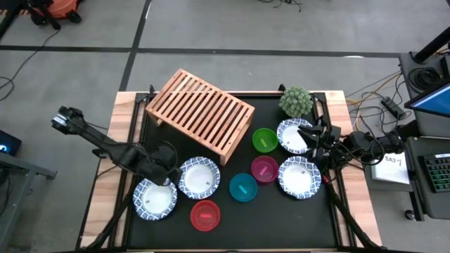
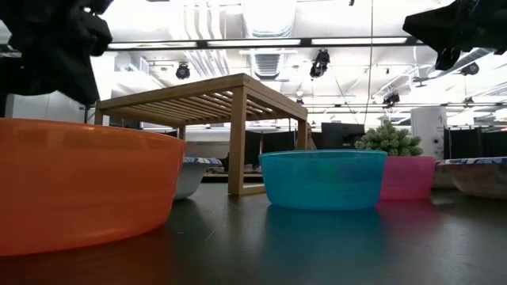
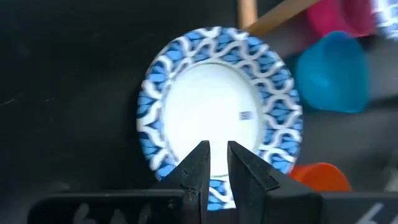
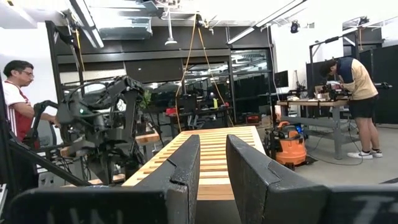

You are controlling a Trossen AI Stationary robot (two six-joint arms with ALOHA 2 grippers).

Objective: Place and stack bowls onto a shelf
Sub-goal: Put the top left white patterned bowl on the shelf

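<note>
Four white bowls with blue-patterned rims stand on the black mat: two at the near left (image 1: 155,199) (image 1: 199,177) and two at the right (image 1: 295,135) (image 1: 300,177). Between them stand the green (image 1: 264,139), magenta (image 1: 264,169), teal (image 1: 243,187) and red (image 1: 205,214) bowls. The wooden shelf (image 1: 200,112) stands on its legs at the far left and holds nothing. My left gripper (image 1: 169,179) hangs over the near-left rim of one white bowl (image 3: 217,106), its fingers (image 3: 217,146) pointing down with only a slit between them. My right gripper (image 1: 309,137), fingers close together, is raised and level over the far-right white bowl, facing the shelf (image 4: 217,155).
A small spiky green plant (image 1: 296,100) stands at the mat's far right corner. The mat's near right part is bare. Bare wood borders the mat on both sides. People stand in the room beyond the table (image 4: 18,93) (image 4: 351,87).
</note>
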